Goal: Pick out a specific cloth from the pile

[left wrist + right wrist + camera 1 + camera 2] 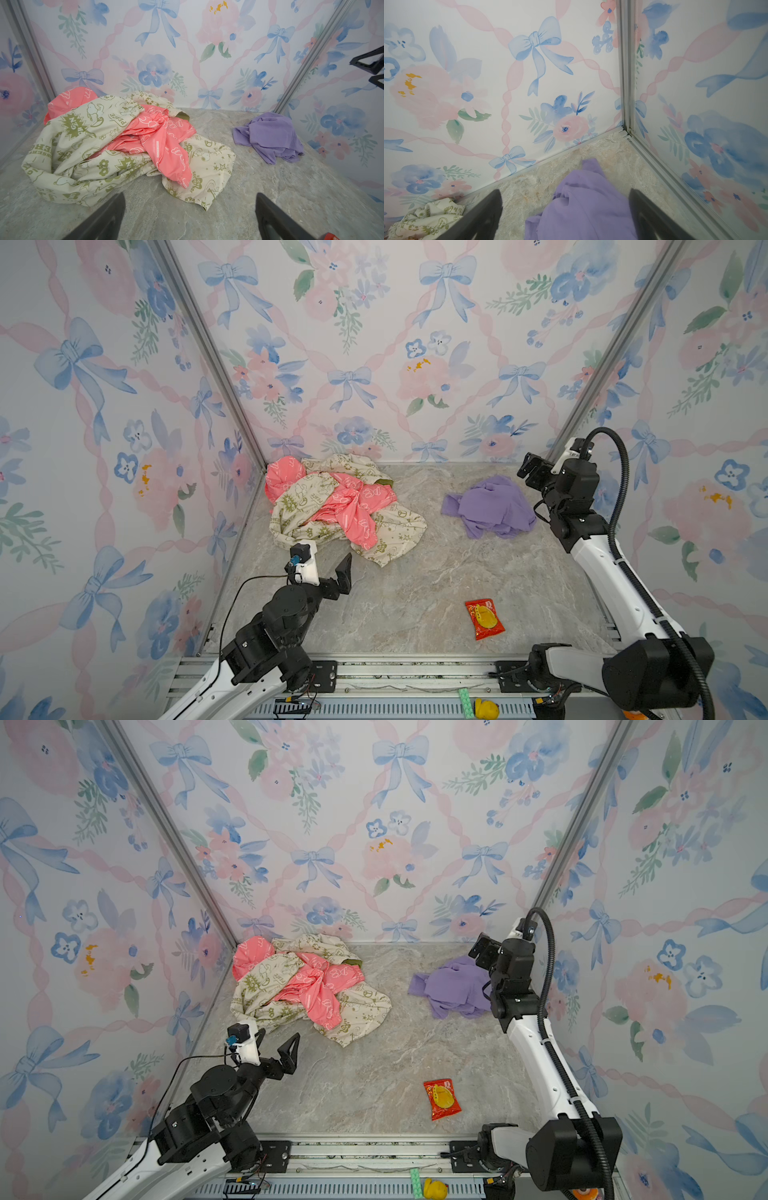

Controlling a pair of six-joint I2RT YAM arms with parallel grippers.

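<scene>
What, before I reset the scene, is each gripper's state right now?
Left gripper: open, holding nothing.
Right gripper: open, holding nothing; the lavender cloth lies loose below it.

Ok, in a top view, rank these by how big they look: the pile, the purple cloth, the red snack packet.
Largest to smallest, in a top view:
1. pile, clearly the largest.
2. purple cloth, lying apart from the pile.
3. red snack packet, smallest even though it sits nearer the camera.

The cloth [494,506] is soft matt fabric, the pile [345,506] smoother printed fabric, the table [415,593] matt stone-look.
</scene>
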